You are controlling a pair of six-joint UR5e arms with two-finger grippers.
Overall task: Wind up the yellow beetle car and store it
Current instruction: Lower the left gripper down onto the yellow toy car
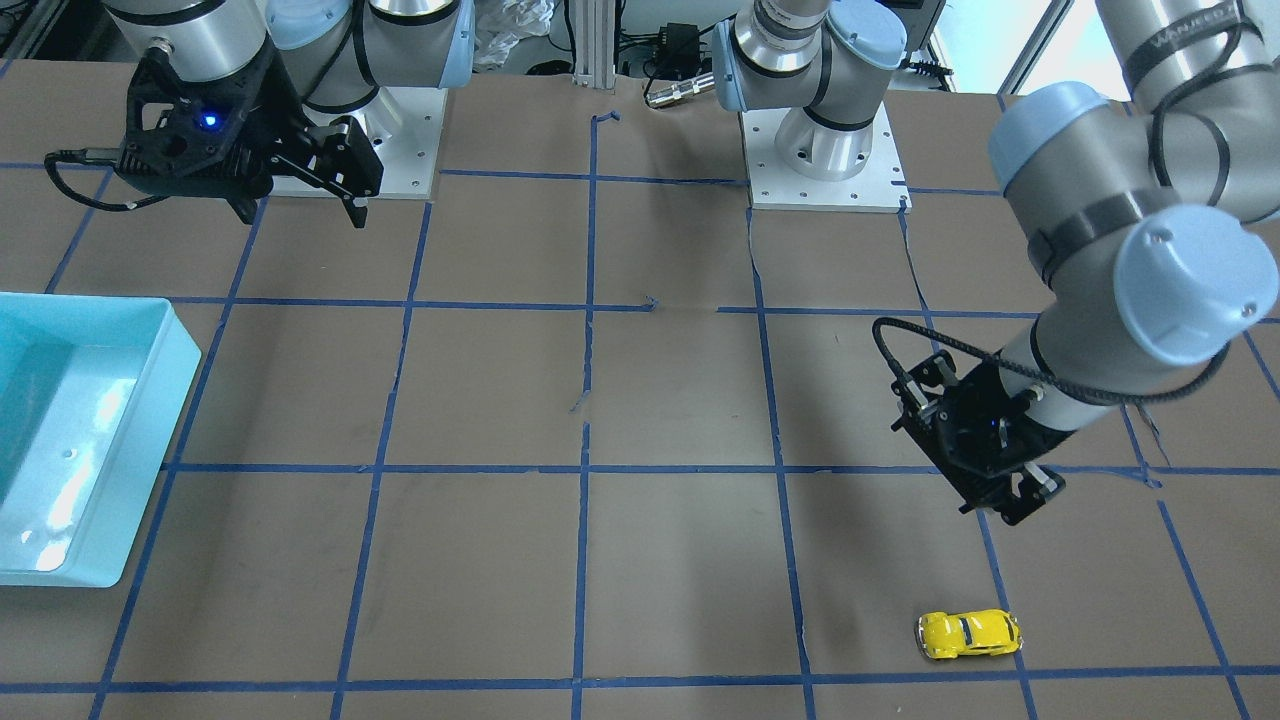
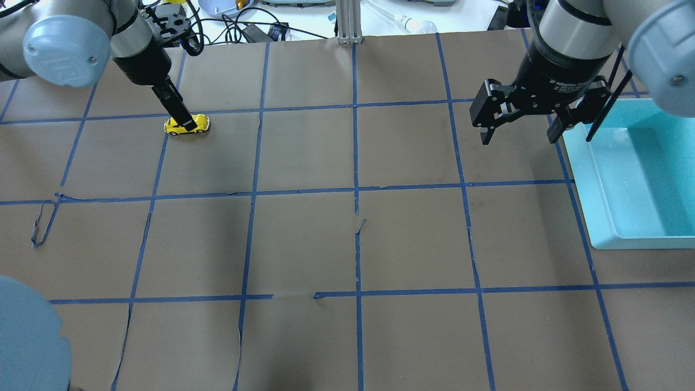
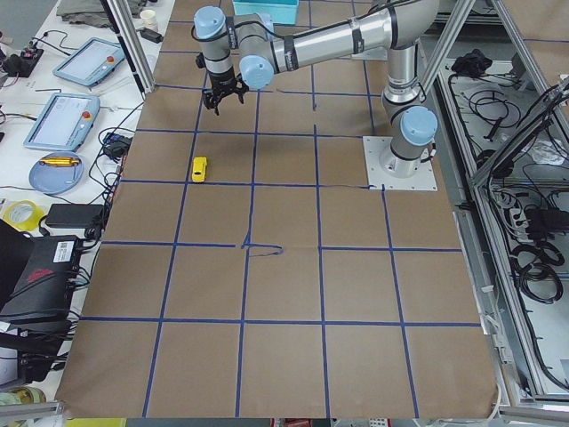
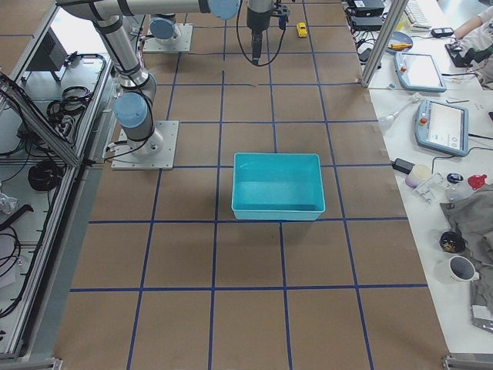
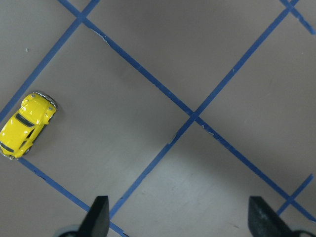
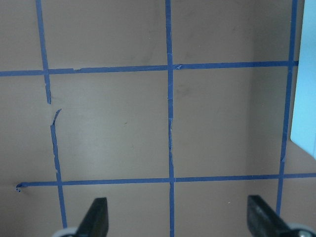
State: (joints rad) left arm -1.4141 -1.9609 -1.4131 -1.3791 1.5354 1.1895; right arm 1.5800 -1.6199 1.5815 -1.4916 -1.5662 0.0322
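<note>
The yellow beetle car stands on the brown paper table, on its wheels, next to a blue tape line; it also shows in the overhead view. In the left wrist view the car lies off to the left, outside the fingers. My left gripper hangs open and empty above the table beside the car, its fingers spread wide. In the overhead view one finger overlaps the car. My right gripper is open and empty, held above the table beside the teal bin.
An empty teal bin stands at the table's right side, also seen in the front view. Blue tape lines grid the paper. Both arm base plates sit at the robot's edge. Cables and tablets lie beyond the far edge.
</note>
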